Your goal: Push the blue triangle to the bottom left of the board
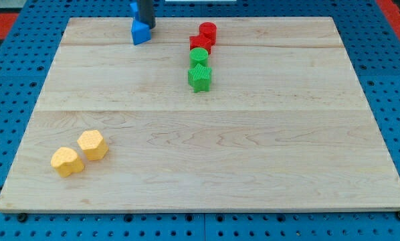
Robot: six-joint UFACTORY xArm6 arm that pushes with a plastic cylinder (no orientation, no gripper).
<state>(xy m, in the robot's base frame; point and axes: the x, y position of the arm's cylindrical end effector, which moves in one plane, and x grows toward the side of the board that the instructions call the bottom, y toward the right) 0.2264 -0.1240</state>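
Observation:
The blue triangle (140, 33) lies near the board's top edge, left of centre. My tip (148, 26) stands right against its upper right side, apparently touching it. A second blue block (134, 8) shows just above, at the view's top edge, partly hidden by the rod; its shape cannot be made out. The bottom left of the wooden board (26, 194) is far below and to the left of the triangle.
Two yellow blocks (93, 144) (66, 161) sit side by side near the bottom left. Two red blocks (208, 31) (200, 43), a green cylinder (199, 56) and a green star (200, 77) form a column at top centre.

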